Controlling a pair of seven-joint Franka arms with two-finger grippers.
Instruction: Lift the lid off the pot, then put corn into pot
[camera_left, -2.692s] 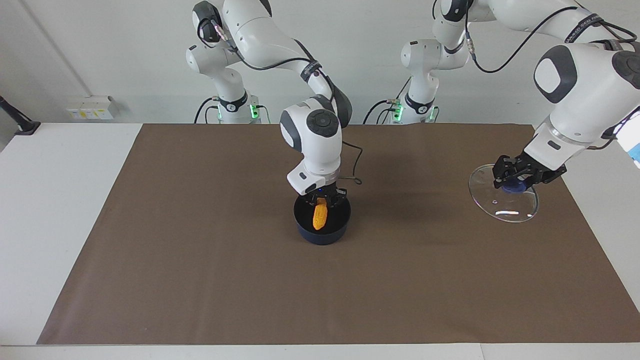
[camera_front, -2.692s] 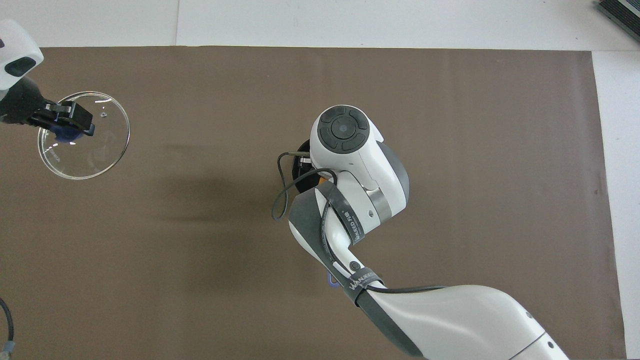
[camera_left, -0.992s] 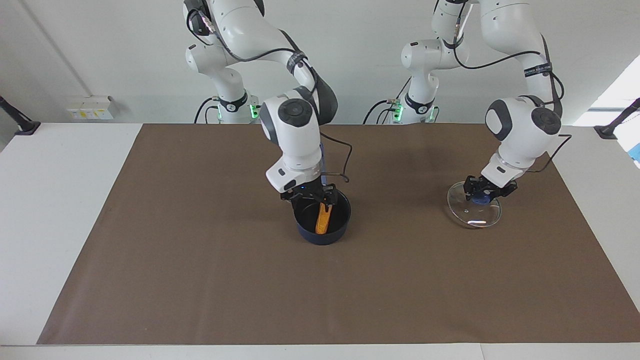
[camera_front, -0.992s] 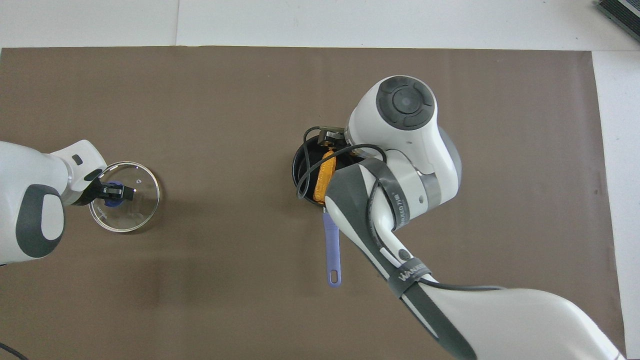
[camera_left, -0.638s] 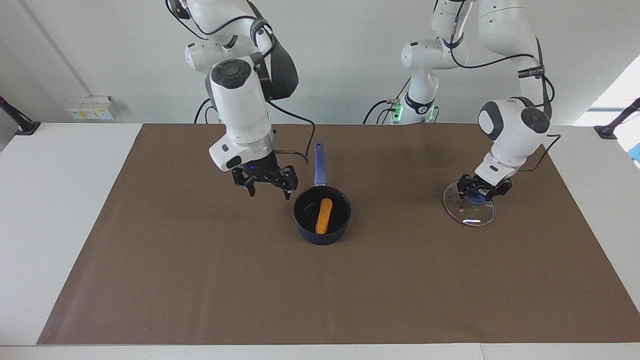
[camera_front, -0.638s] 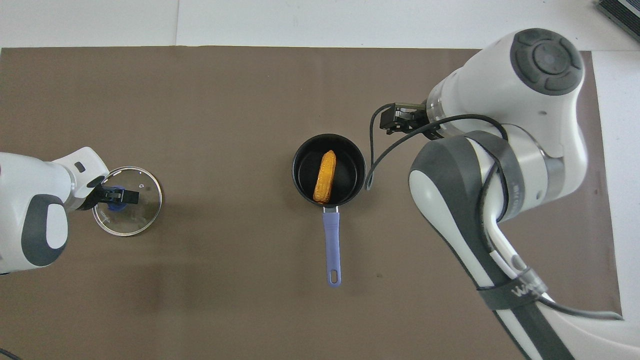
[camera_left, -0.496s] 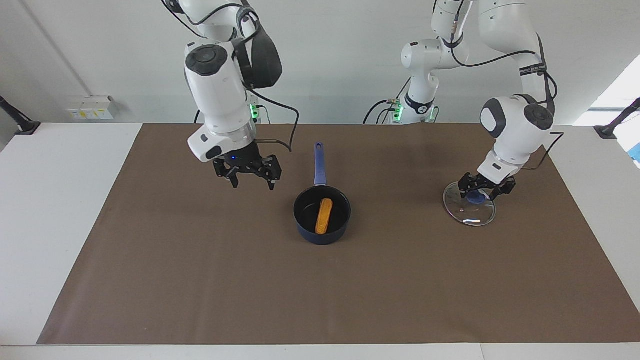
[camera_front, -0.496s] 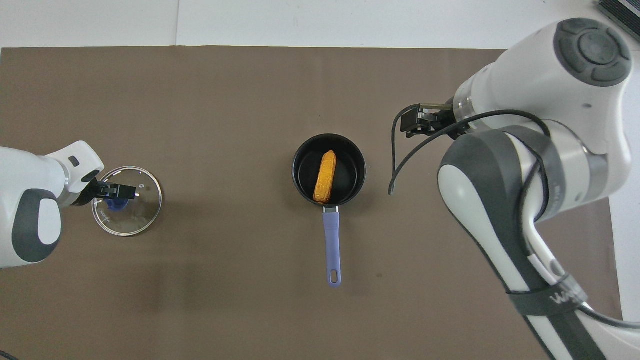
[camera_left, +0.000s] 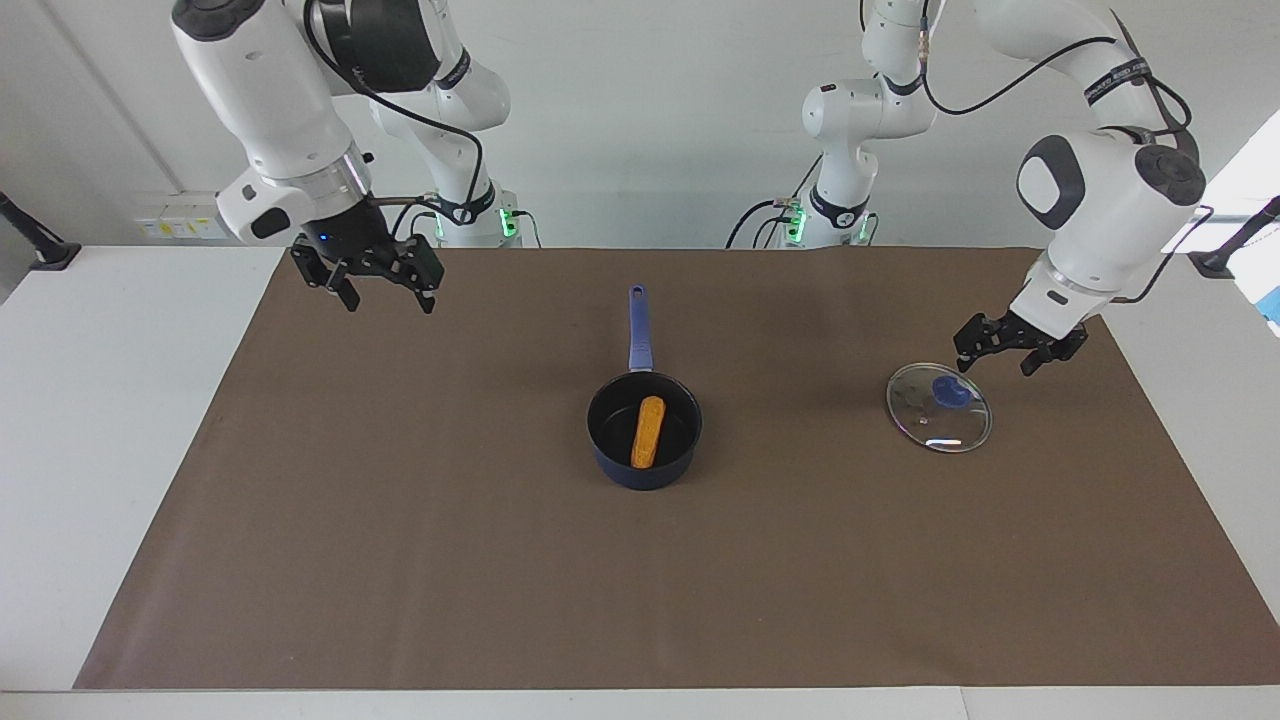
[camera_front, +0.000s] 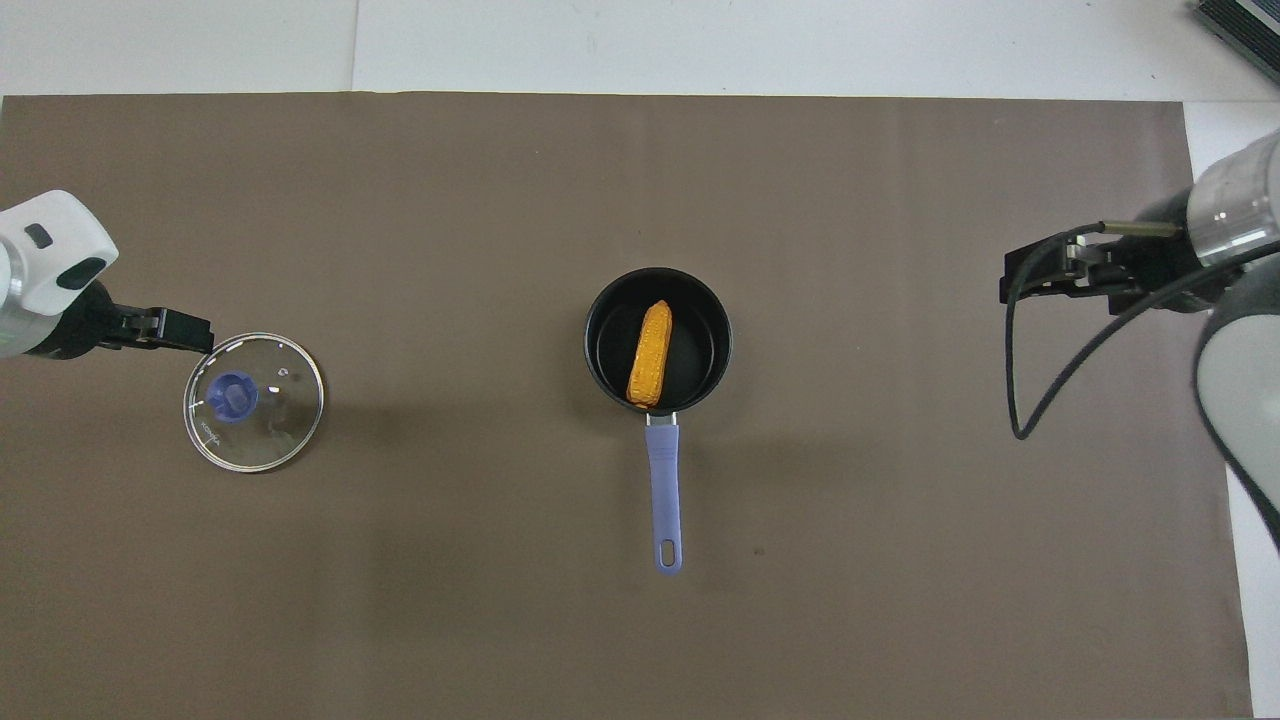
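The navy pot (camera_left: 645, 462) (camera_front: 600, 340) stands mid-table with its long blue handle (camera_left: 638, 328) (camera_front: 664, 495) pointing toward the robots. The corn (camera_left: 646, 431) (camera_front: 650, 353) lies inside it. The glass lid (camera_left: 938, 406) (camera_front: 254, 402) with its blue knob lies flat on the mat toward the left arm's end. My left gripper (camera_left: 1010, 356) (camera_front: 185, 332) is open and empty, raised well above the lid's edge. My right gripper (camera_left: 383, 291) (camera_front: 1030, 272) is open and empty, raised over the mat toward the right arm's end.
A brown mat (camera_left: 400, 520) (camera_front: 400, 200) covers most of the white table (camera_left: 100, 400).
My right gripper has drawn away from the pot toward its own end and risen. My left gripper has let go of the lid's knob and lifted off; the lid stays flat.
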